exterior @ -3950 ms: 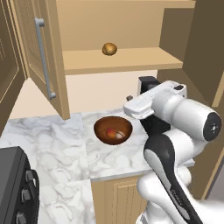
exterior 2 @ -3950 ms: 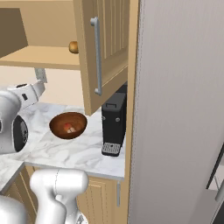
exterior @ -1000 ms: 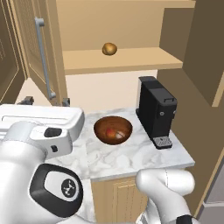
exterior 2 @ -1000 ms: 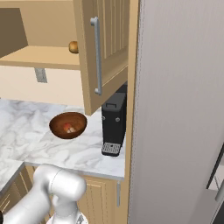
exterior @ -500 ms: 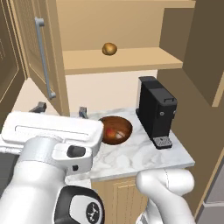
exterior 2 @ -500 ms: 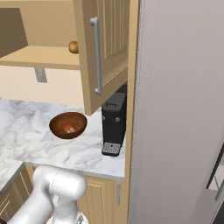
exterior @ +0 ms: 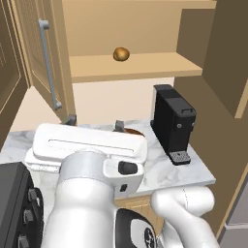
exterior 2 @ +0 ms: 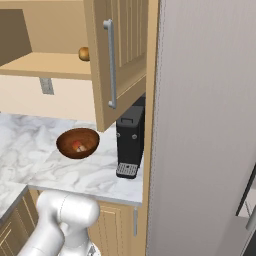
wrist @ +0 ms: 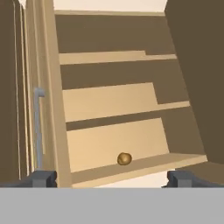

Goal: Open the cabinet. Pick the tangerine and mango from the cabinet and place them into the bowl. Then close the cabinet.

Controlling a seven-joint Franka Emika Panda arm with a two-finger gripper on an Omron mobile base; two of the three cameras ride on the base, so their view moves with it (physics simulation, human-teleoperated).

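Note:
The cabinet (exterior: 135, 68) stands open, its left door (exterior: 41, 58) and right door (exterior 2: 122, 55) both swung out. A round golden-brown fruit (exterior: 121, 54) (exterior 2: 84, 53) (wrist: 124, 159) lies on the lowest shelf; I cannot tell whether it is the tangerine or the mango. On the counter, the dark wooden bowl (exterior 2: 77, 142) holds a small red-orange thing. My gripper (exterior: 95, 122) (wrist: 113, 179) is open and empty, raised in front of the bowl and pointing at the shelves, well short of the fruit. In the left base view my hand hides most of the bowl (exterior: 133, 131).
A black coffee machine (exterior: 174, 123) (exterior 2: 131, 140) stands on the marble counter (exterior 2: 30, 165) right of the bowl. A tall grey panel (exterior 2: 205, 125) bounds the right side. A dark stove (exterior: 14, 203) sits at the lower left. The upper shelves (wrist: 109, 100) hold nothing.
The hand has swung right across the left base view and now covers the bowl. The jaws stayed wide apart. Fruit, bowl and doors have not moved.

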